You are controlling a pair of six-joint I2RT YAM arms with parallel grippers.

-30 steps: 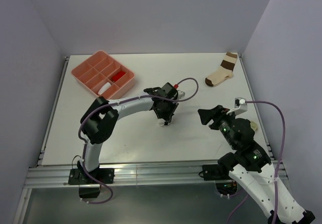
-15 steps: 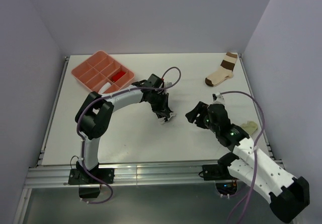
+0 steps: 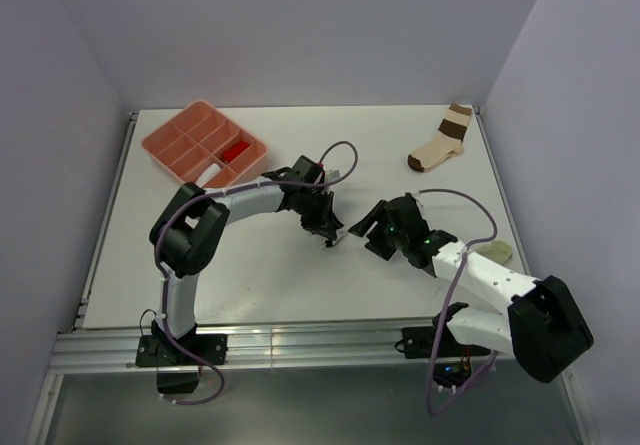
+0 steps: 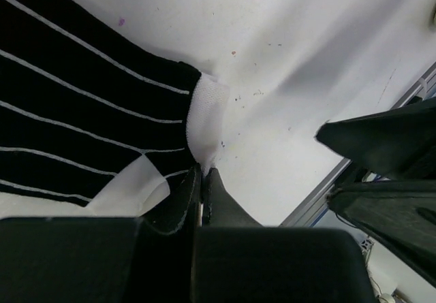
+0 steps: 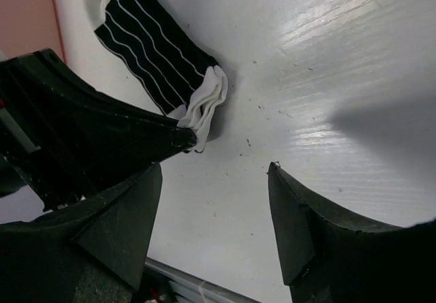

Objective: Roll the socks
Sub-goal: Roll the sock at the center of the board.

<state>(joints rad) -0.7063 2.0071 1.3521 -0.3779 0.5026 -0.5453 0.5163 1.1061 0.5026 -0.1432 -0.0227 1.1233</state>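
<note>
Top: my left gripper and right gripper sit close together mid-table.
Left wrist: jaws pinch striped sock by its white edge.
Right wrist: jaws spread, empty, just right of sock.
Risk: thin pinch slips; grippers collide.

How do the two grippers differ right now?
The left gripper is shut, pinching the white end of the striped sock; the right gripper is open and holds nothing. The left gripper touches the sock; the right gripper hangs beside it, apart. Both are black and two-fingered.
</note>
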